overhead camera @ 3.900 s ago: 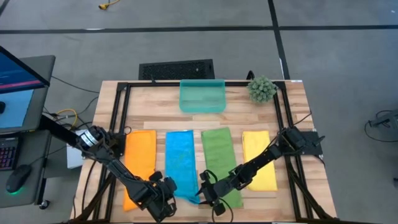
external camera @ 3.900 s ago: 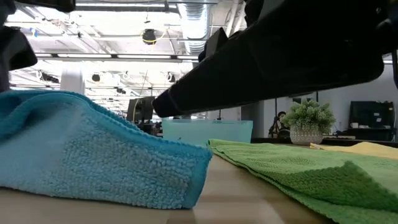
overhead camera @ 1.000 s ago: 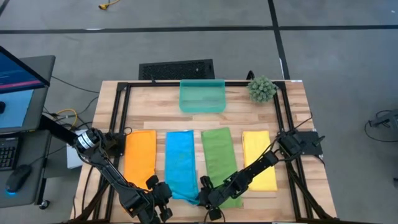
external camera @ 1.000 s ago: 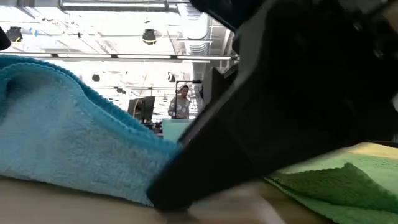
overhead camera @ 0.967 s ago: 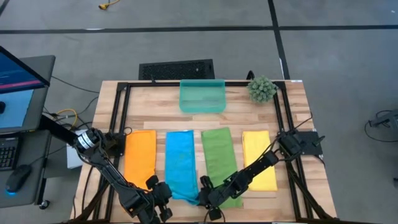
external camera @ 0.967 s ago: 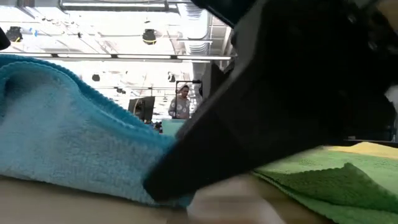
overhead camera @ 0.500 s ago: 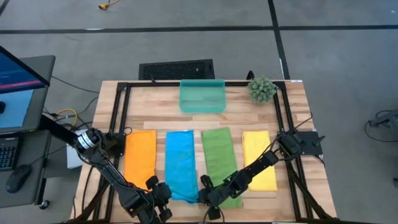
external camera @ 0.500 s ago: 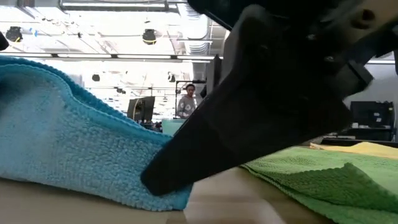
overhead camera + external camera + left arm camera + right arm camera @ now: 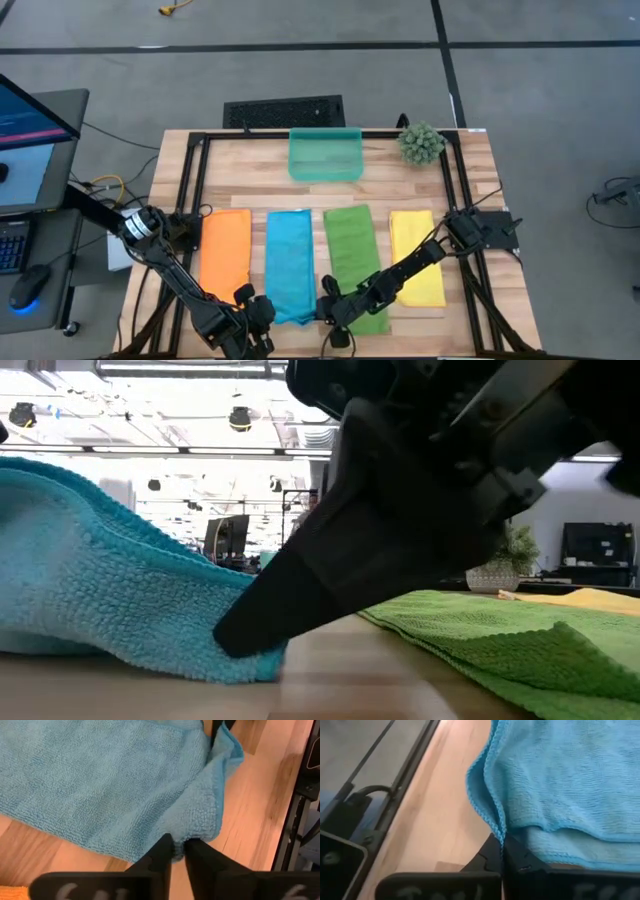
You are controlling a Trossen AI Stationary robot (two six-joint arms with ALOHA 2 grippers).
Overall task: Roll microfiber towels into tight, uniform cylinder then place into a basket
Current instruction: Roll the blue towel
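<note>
Blue towel (image 9: 289, 262) lies flat on the desk (image 9: 250, 170) between orange and green ones, soft and floppy (light, I'd judge), near corners pinched by left claw (image 9: 178, 851) and right claw (image 9: 501, 851).

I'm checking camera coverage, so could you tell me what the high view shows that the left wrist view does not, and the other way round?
Only the high view shows the basket at the table's far edge, green towel, yellow towel and both arms. Only the left wrist view shows the left gripper pinching the blue towel's folded corner. Both show the blue towel on the wooden table.
</note>
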